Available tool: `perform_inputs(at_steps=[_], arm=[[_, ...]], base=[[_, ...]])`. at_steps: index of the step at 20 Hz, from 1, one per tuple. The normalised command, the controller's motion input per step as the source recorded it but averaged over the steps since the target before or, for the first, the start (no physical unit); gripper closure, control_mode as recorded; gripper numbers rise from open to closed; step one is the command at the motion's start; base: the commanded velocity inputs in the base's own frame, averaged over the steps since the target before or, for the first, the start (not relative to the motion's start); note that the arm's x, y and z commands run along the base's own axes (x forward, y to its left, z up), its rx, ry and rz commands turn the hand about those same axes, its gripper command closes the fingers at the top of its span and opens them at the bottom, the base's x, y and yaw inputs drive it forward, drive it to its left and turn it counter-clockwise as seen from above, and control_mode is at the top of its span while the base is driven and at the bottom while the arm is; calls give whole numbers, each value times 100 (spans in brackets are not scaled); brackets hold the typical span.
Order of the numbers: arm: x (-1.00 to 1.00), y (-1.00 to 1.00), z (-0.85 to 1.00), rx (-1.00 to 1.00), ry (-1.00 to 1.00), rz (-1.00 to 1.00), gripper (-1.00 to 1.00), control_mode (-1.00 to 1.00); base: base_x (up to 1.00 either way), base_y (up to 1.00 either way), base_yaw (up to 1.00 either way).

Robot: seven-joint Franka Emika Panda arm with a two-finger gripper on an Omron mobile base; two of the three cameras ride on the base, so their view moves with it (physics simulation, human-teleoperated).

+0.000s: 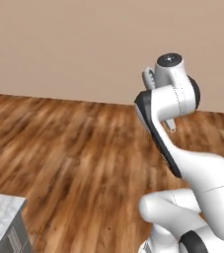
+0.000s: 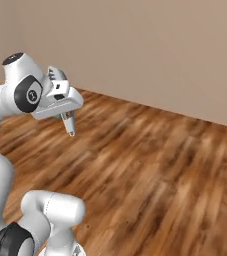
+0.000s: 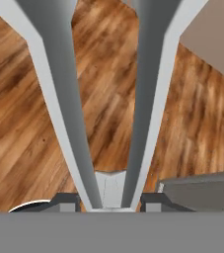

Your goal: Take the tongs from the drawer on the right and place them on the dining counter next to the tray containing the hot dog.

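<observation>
Arm up over wood floor (image 2: 160,165), tongs in gripper.
Beige wall (image 1: 74,44) behind; marble counter corner (image 1: 0,217) low left in left base view. Gripper (image 2: 65,107) held high w/ fingers (image 3: 66,200) clamped on tongs (image 3: 108,99) near the joined end; both silver arms spread toward cam, tips (image 2: 71,131) pointing up.

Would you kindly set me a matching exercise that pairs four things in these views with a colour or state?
Things:
1. tongs
2. floor
3. wall
4. counter

Descriptions:
A. brown wood planks
B. plain beige
C. gripped in the tool
D. white marble with grey veins

Pairs: 1-C, 2-A, 3-B, 4-D
</observation>
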Motion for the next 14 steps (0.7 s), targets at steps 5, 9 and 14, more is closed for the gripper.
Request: perform_inputs(at_steps=[5, 9, 14], arm=[[0, 0, 0, 0, 0, 0, 100, 100], [0, 0, 0, 0, 0, 0, 100, 100], [0, 0, 0, 0, 0, 0, 100, 100]], base=[[100, 0, 48], [100, 0, 45], [100, 2, 39]])
